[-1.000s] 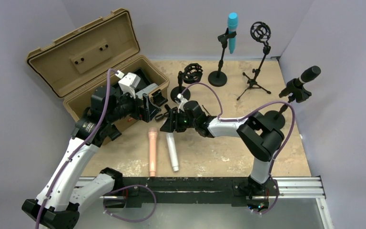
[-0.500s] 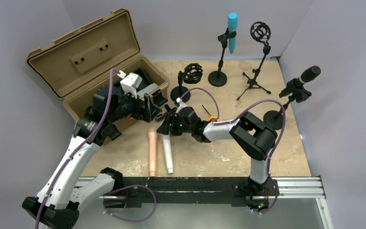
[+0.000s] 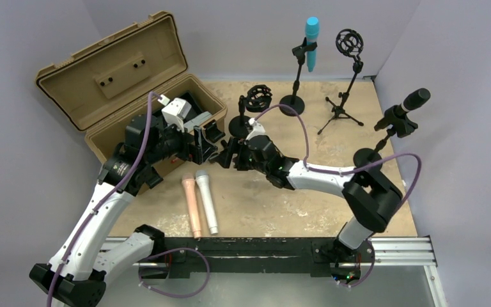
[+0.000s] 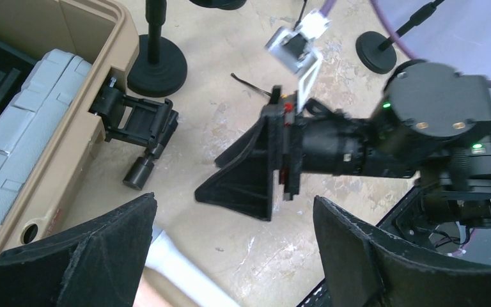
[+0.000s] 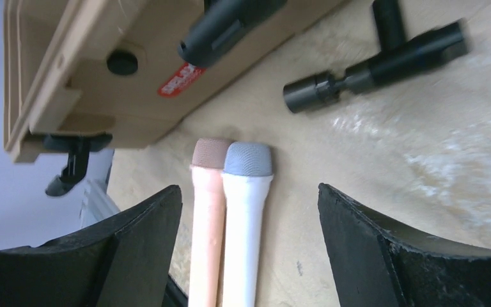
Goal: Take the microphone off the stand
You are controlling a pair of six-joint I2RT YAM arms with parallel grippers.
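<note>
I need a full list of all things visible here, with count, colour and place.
case: one, tan, far left, lid open.
pink microphone: one, pink, lying before the case.
white microphone: one, white, grey head, beside the pink one.
blue microphone: one, blue, in a far stand.
black microphone: one, black, in the right stand.
shock mounts: two, black, empty, on stands.
loose clip: one, black, by the case.
left gripper: one, black, open, at the case.
right gripper: one, black, open, beside it.
</note>
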